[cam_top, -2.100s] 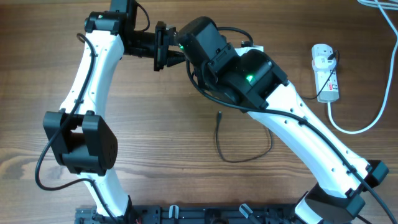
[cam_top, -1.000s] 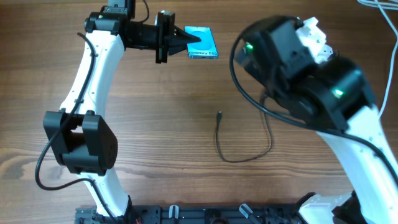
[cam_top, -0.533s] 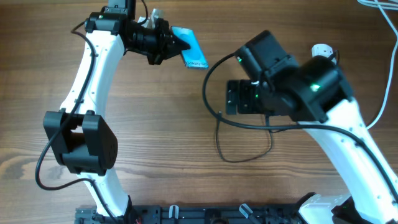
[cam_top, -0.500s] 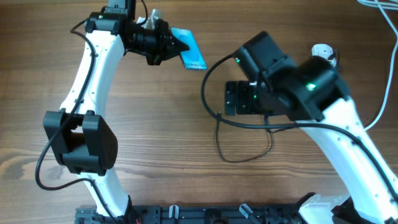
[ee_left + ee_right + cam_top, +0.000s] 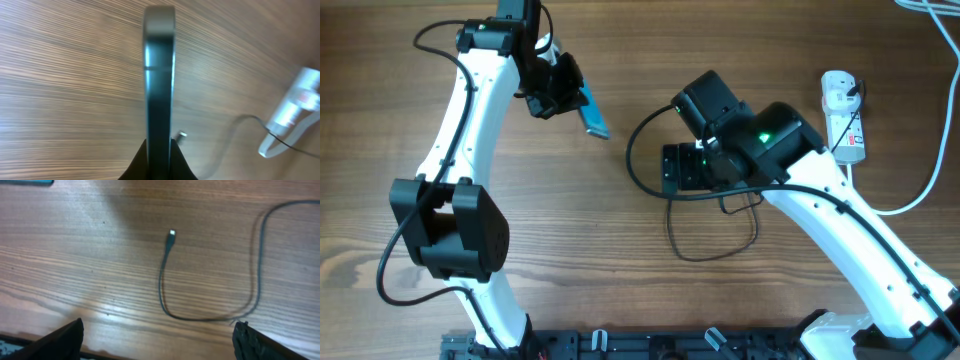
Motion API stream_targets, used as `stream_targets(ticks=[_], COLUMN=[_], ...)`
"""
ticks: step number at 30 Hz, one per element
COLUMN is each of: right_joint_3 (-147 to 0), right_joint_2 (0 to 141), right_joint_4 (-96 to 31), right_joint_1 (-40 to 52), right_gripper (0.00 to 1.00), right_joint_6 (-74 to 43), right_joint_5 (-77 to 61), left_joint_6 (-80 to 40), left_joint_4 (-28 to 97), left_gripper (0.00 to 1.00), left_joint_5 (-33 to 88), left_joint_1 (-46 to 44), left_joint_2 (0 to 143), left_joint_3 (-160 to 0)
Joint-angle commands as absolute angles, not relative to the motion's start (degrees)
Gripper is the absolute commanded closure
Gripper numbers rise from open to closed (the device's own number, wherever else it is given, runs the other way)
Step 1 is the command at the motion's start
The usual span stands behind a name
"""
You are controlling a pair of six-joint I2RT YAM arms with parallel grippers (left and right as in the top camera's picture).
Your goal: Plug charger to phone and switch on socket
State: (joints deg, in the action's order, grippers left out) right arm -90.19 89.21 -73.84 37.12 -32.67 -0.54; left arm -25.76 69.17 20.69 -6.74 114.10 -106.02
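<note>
My left gripper [image 5: 569,96] is shut on the phone [image 5: 593,113], held clear of the table and turned on edge. In the left wrist view the phone [image 5: 160,75] shows only its thin dark side, pinched between the fingertips [image 5: 138,162]. My right gripper [image 5: 670,170] hovers open over the charger's [image 5: 718,252] looped black cable. In the right wrist view the charger's plug tip [image 5: 171,232] lies on the wood ahead of the wide-apart fingers [image 5: 62,339], nothing between them. The socket [image 5: 844,115] lies at the far right, a black plug in it.
A thick white cord [image 5: 920,190] curves from the socket along the right edge. The right arm's upper link [image 5: 840,250] crosses the table's right half. The left arm [image 5: 470,150] stands along the left side.
The left gripper has swung left and down, turning the phone from flat to edge-on. The right arm has moved down over the cable's tip, its jaws still wide.
</note>
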Motion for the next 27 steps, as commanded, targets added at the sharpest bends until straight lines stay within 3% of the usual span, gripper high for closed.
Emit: stream_targets(ticks=[1,8,15,20,23,27], right_joint_3=[-86.6,-86.0,-85.6,-82.9,-80.6,-78.7], right_joint_2=[91.0,100.2,107.5,110.0,110.4,110.4], right_joint_4=[-72.2,-72.2,-68.3,-63.9,-60.7,-58.0], right_joint_1=[37.1,37.5,37.4,36.6,36.7,36.7], right_gripper=[0.06,0.24,0.24,0.29,0.49,0.55], right_joint_6=[-32.6,-36.2,-38.2,-38.2,-40.0,-42.2], right_joint_5=[-1.6,-1.5,-1.6,-3.9,-4.0,-4.1], left_joint_6=[-24.9,-29.6,-29.4,-29.4,-29.4,-29.4], left_joint_4=[69.3,69.6,70.0,70.2,70.1,69.9], left_gripper=[0.96,0.96,0.96,0.96,0.96,0.96], left_joint_5=[12.8,7.8,7.8,7.4,7.4,7.4], left_joint_1=[-6.9,-6.9,-6.9,-6.9,-6.9,-6.9], left_joint_2=[112.7,112.7,112.7,112.7,112.7,112.8], left_joint_3=[-106.0,-106.0,-106.0,-106.0,-106.0,-106.0])
